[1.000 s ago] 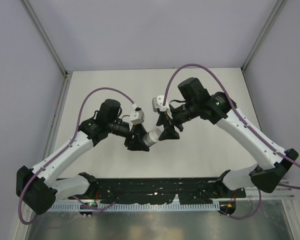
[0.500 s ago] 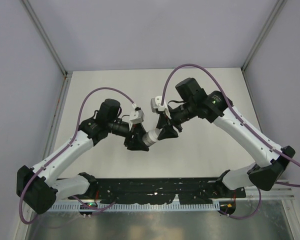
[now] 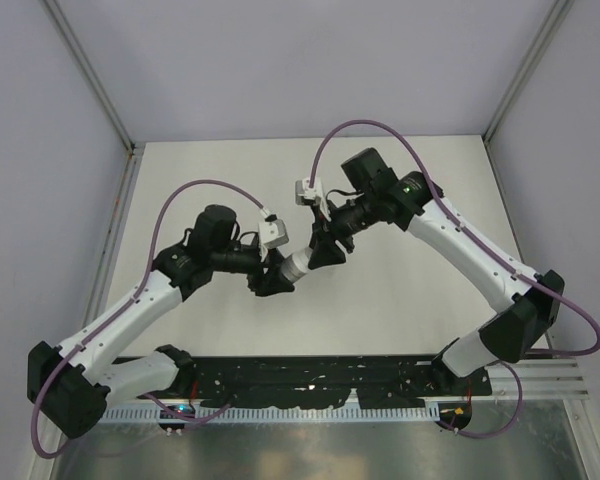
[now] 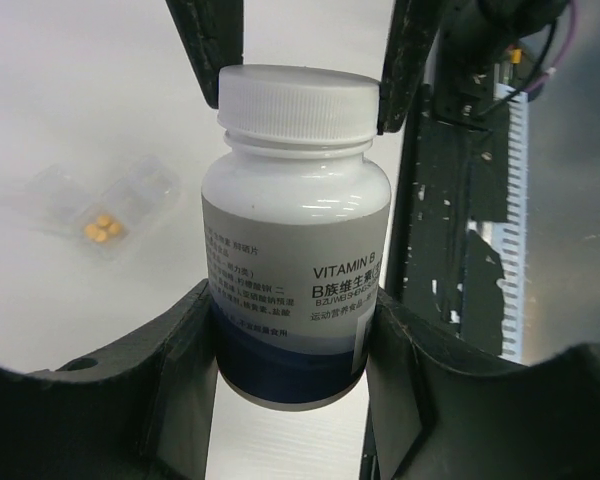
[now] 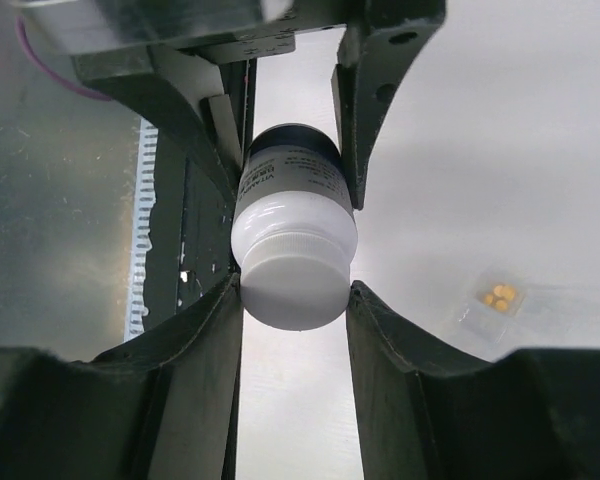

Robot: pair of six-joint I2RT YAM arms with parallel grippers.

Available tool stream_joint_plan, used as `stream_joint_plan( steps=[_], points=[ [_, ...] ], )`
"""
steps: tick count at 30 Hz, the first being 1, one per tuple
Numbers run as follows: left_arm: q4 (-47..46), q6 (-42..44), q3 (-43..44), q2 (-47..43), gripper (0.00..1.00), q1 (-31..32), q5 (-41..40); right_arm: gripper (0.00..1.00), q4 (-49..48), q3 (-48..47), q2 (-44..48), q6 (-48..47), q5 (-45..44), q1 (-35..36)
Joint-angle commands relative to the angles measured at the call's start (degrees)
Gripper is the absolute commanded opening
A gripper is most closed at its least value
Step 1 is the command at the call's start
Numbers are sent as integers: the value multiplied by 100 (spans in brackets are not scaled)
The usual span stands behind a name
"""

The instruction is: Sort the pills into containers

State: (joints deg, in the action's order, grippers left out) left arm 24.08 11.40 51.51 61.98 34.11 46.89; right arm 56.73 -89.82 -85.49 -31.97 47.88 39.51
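The bottle [image 4: 295, 230], with a white cap and a grey vitamin label, is held above the table between both grippers [image 3: 299, 264]. My left gripper [image 4: 290, 305] is shut on its lower body. My right gripper [image 5: 292, 290] is shut on the white cap [image 5: 292, 285]. The right gripper's fingers [image 4: 408, 50] flank the cap in the left wrist view. The clear flat packet [image 4: 100, 200] lies on the table below, with a few orange pills [image 4: 101, 229] inside it. It also shows in the right wrist view [image 5: 500, 305]. The top view does not show it.
The white table [image 3: 440, 171] is walled at the left, back and right. A black rail with the arm bases [image 3: 310, 380] runs along the near edge. The rail also shows in the left wrist view [image 4: 460, 260].
Both grippers have moved a little up and left in the top view with the bottle between them. The right arm has stretched further leftwards.
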Motion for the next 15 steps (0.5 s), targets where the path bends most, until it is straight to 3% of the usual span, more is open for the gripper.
stream_joint_plan(
  steps=[1, 7, 15],
  points=[
    [-956, -278, -79, -291, 0, 8, -1199, 25, -294, -238, -283, 655, 274, -179],
    [-1195, -279, -255, -362, 0, 166, -2148, 25, -584, -273, -740, 1271, 590, -443],
    [-1230, 336, -334, -414, 0, 833, -3589, 29, -927, -361, -1364, 2115, 846, -734]
  ],
)
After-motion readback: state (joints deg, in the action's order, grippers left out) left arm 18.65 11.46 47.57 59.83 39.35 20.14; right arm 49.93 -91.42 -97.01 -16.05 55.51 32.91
